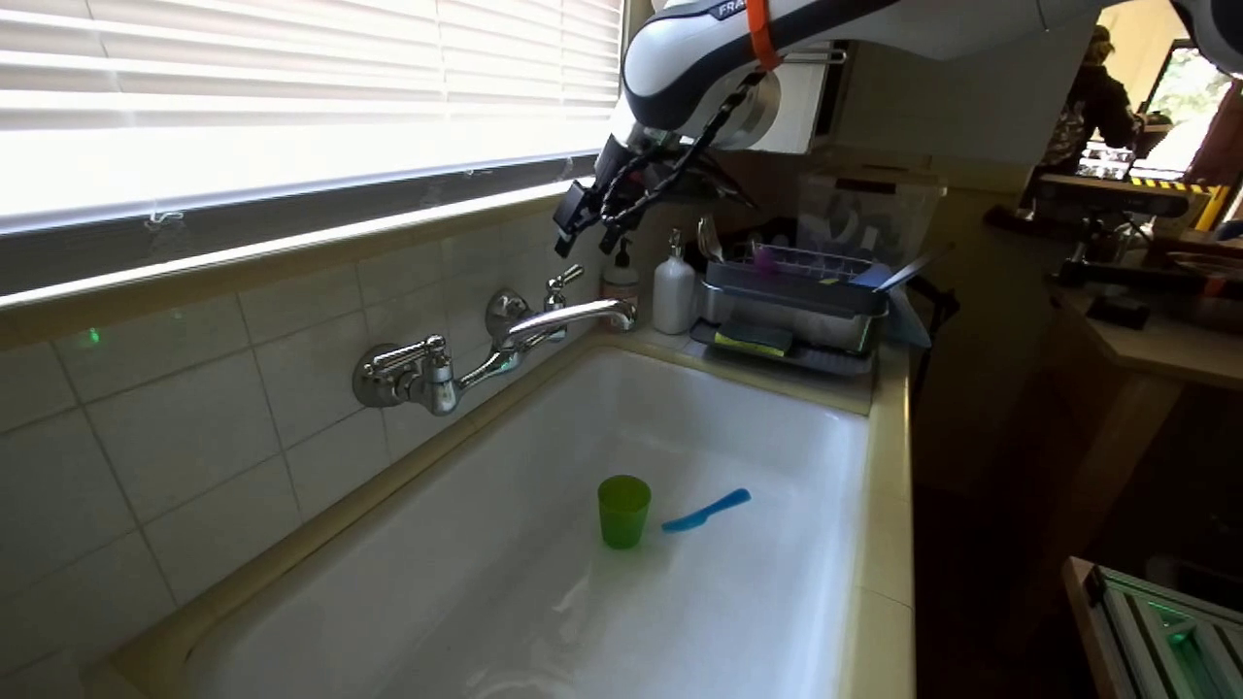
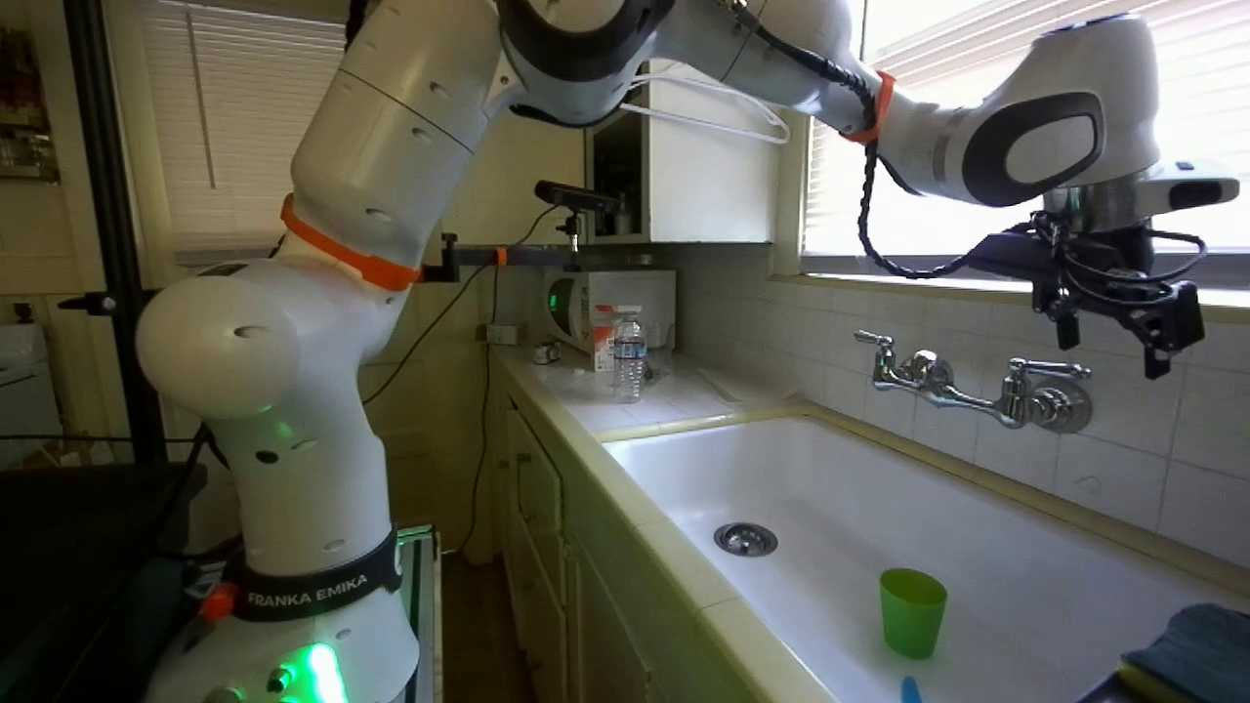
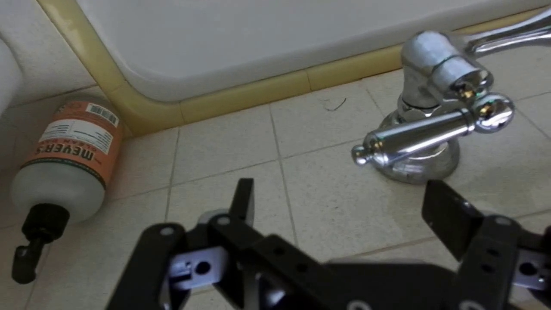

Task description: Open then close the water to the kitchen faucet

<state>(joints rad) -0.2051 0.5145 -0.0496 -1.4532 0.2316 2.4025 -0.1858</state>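
Your gripper (image 3: 340,189) stands spread wide (nothing held), apart from the faucet handle (image 3: 422,135); centre it over that handle before closing gently and turning slowly.

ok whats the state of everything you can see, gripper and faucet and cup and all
gripper: open, holding nothing
kitchen faucet: no running water visible
faucet handle: not gripped
sink: no standing water visible
green cup: upright in the sink, contents unclear
blue utensil: lying flat in the sink
white pump bottle: upright
orange-labelled pump bottle: upright, pump top on
clear bottle: upright
window blind: lowered
robot base light: lit green
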